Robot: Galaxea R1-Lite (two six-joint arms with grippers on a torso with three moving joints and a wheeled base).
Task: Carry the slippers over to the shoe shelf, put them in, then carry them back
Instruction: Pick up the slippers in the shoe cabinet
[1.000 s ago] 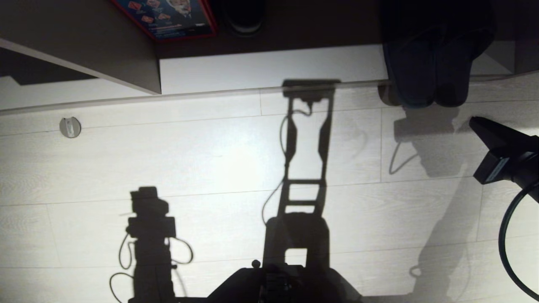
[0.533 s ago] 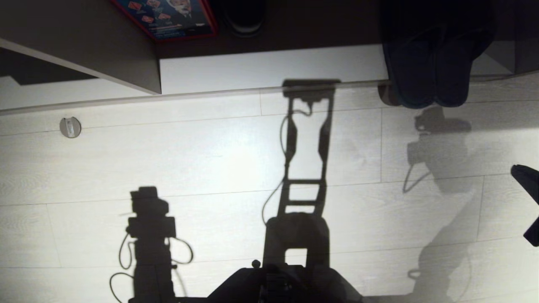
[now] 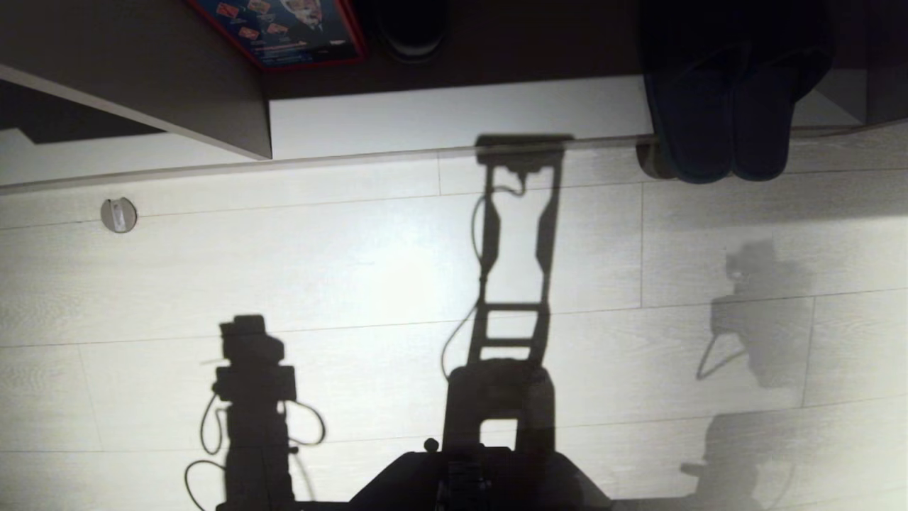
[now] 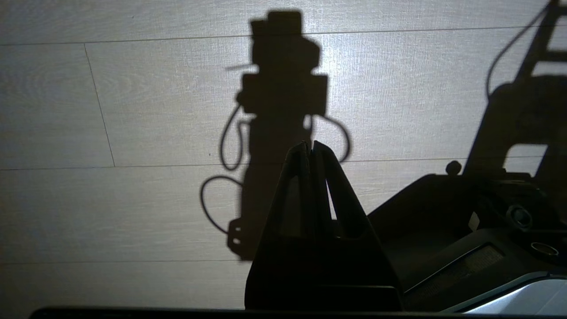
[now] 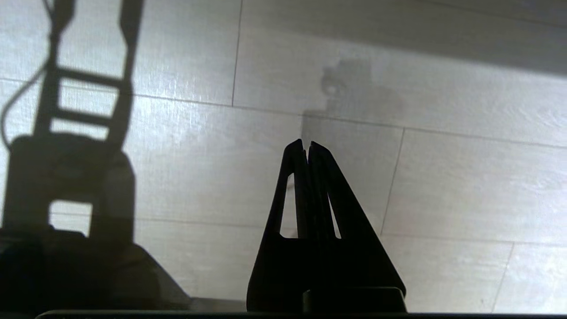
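- Pale wood-grain plank floor (image 3: 355, 270) across most of the head view, brightly lit, crossed by dark shadows of the robot's mast and both arms.
- Shoe shelf (image 3: 454, 117) along the far edge of the floor: pale bottom board, dark recess behind, slanted upright divider (image 3: 177, 85) toward the left end.
- Dark robot base (image 3: 475, 482) at the near edge of the floor, centre.
- Slippers (image 3: 723, 121), a dark matching pair side by side, lying on the shelf's bottom board near its right end, their near ends overhanging the front lip above the floor; nothing gripping them.
- Red-bordered box with printed pictures (image 3: 284, 28) inside the shelf recess, just right of the divider.
- Black shoe (image 3: 411, 32) deep in the recess, just right of that box, mostly lost in the dark.
- Left gripper (image 4: 308, 148) seen only from its own wrist, hanging above bare floor beside the base, fingers pressed together with nothing between.
- Right gripper (image 5: 305, 146) seen only from its own wrist, above bare floor planks, fingers closed tip to tip and empty.
- Small round metal fitting (image 3: 118, 214) set in the floor near the shelf's front lip, left side.
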